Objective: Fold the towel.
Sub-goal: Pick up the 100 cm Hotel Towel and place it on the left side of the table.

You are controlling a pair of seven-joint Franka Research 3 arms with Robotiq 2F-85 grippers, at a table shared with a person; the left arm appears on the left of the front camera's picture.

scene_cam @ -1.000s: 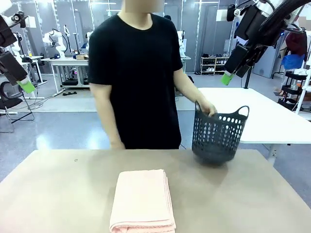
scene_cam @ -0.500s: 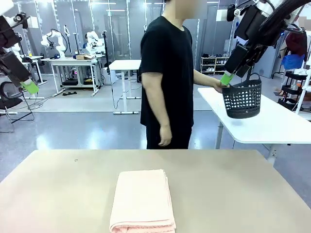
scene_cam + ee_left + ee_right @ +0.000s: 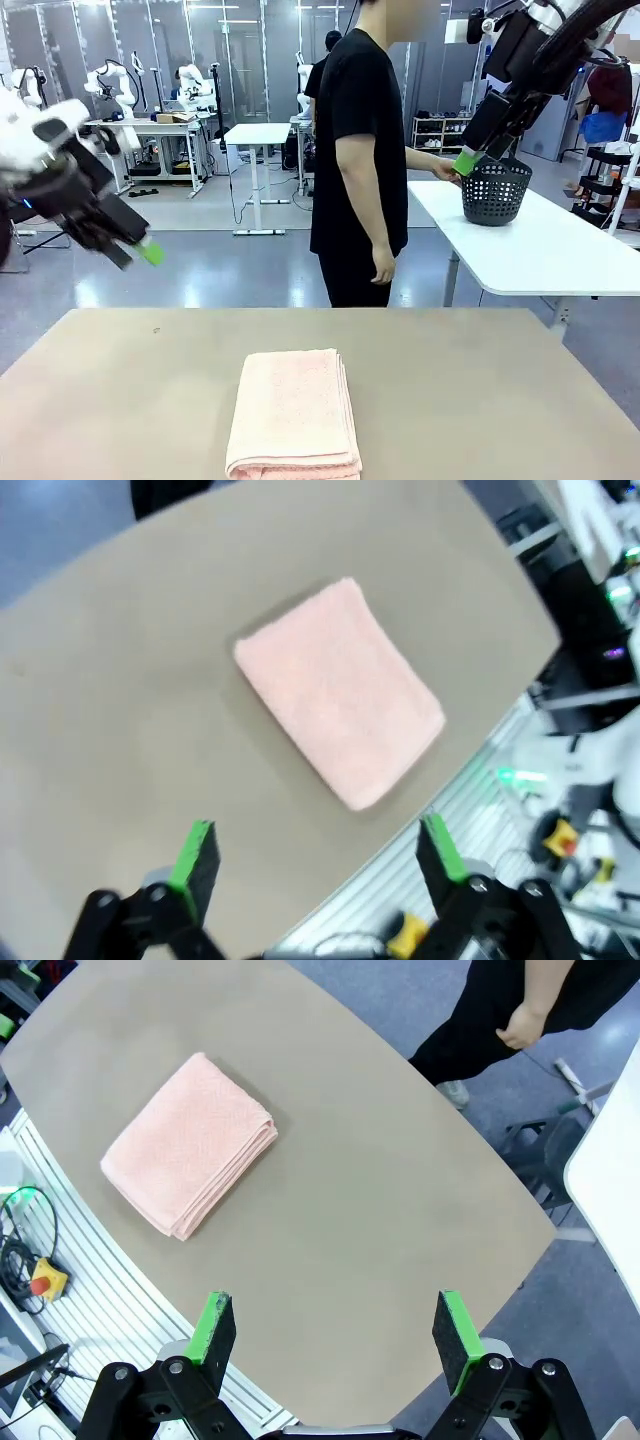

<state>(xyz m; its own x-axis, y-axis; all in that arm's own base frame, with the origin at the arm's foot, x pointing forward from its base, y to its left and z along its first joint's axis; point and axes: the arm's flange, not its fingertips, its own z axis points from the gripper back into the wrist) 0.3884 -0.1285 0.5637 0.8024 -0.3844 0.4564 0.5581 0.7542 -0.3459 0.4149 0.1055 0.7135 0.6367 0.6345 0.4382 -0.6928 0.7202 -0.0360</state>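
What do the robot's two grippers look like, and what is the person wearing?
Both the left gripper and the right gripper are black, with bright green pads on two straight fingers; the arms are white. The person wears a black short-sleeved T-shirt and black trousers.

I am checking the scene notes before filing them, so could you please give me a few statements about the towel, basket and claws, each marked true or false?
1. The towel lies folded on the tan table. True.
2. The dark basket stands on the tan table beside the towel. False: it sits on the white table behind, at the person's hand.
3. The left claw is open and holds nothing. True.
4. The right claw grips the towel. False: it is open, high above the table.
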